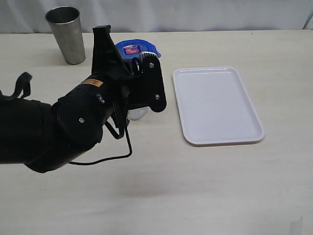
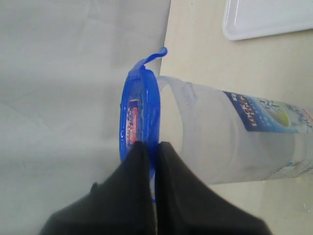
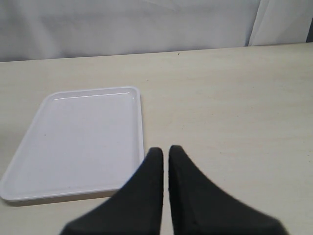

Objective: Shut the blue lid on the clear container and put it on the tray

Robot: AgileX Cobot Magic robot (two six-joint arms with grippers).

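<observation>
Lid-closing step: left gripper (image 2: 152,144) clamped tight on the blue lid (image 2: 142,112) atop the clear container (image 2: 210,137).
Next likely needs flaps snapped, then a carry right to the tray (image 3: 88,137); right gripper (image 3: 165,149) closed, empty.

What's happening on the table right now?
The left hand is shut on the rim of the small round blue plastic lid, which sits on top of the tall clear plastic container. One flap sticks outward. The container is beside the flat white rectangular tray, not on it. The right hand is shut and holds nothing.
</observation>
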